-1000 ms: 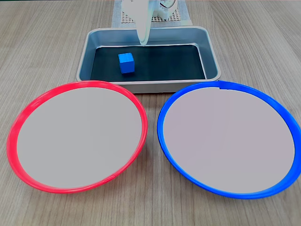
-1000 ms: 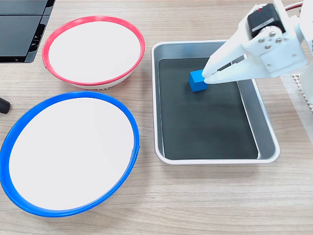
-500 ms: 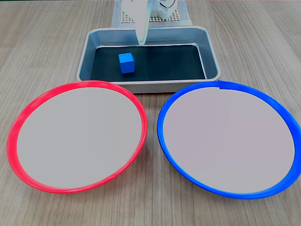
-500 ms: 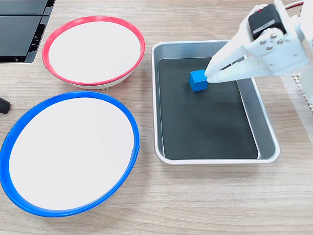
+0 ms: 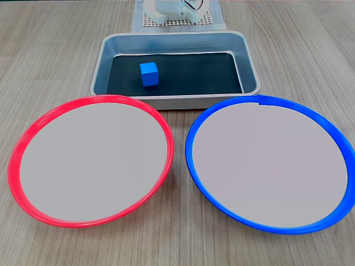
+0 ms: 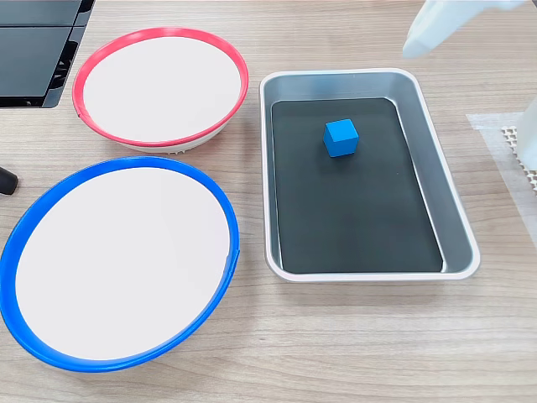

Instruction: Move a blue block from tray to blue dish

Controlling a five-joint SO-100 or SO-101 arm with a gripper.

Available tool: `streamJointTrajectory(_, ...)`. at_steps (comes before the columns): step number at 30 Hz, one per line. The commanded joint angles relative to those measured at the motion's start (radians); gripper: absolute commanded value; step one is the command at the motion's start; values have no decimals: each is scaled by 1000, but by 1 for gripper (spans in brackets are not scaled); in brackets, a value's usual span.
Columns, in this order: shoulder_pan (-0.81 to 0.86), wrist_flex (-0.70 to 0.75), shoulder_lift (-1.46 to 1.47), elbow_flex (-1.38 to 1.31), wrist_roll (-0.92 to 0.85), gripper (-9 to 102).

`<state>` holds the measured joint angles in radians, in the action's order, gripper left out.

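The blue block [image 5: 148, 74] [image 6: 341, 138] lies alone on the black floor of the grey metal tray [image 5: 175, 102] [image 6: 369, 274], toward the end nearest the red dish. Beside the tray sits the blue dish [image 5: 189, 147] [image 6: 232, 243], with nothing in it. My white gripper [image 6: 410, 47] shows as a motion-blurred shape high above the tray's far corner, well clear of the block. Its jaws are too blurred to read and nothing shows between them.
A red-rimmed dish [image 5: 168, 149] [image 6: 243, 84] of the same size lies next to the blue one and holds nothing. The arm's base [image 5: 166, 8] stands on a white mesh mat [image 6: 513, 143] behind the tray. A black device [image 6: 33, 50] fills one table corner.
The gripper has risen quickly from just beside the block, up and away from the tray. The block has stayed where it was.
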<state>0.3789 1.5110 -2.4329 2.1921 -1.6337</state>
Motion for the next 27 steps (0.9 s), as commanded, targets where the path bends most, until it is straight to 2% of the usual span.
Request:
streamJointTrajectory(1, 3, -18, 206, -103, -291, 22)
streamJointTrajectory(5, -58, -97, 364, -149, -420, 28)
streamJointTrajectory(11, -129, -265, 566, -192, -474, 28)
streamJointTrajectory(17, -94, -276, 718, -249, -506, 28)
streamJointTrajectory(27, -43, -275, 744, -195, -505, 27)
